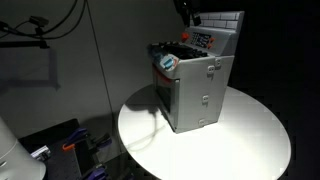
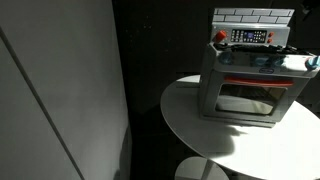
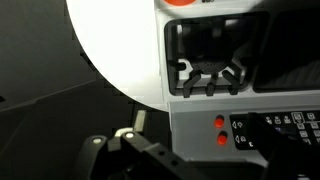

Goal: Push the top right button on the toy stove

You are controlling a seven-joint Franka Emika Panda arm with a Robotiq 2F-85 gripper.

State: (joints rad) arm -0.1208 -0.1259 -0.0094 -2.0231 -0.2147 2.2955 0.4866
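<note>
The grey toy stove (image 1: pixel 195 85) stands on a round white table (image 1: pixel 250 135), with its white brick back wall and red-and-white panel at the top. It also shows in an exterior view (image 2: pixel 250 75) from the dark oven door side. In the wrist view I look down on its black burner grate (image 3: pixel 210 75), two small red buttons (image 3: pixel 220 131) and a dark key panel (image 3: pixel 285 125). My gripper (image 3: pixel 200 160) hovers above the panel with its dark fingers apart, open and empty. In an exterior view it shows as a dark shape (image 1: pixel 186 11) above the back wall.
A grey partition wall (image 2: pixel 60 90) stands beside the table. Loose clutter with blue and red parts (image 1: pixel 75 145) lies low beside the table, and cables (image 1: pixel 50 25) hang on the wall. An orange-red item (image 3: pixel 182 3) sits on the stove top.
</note>
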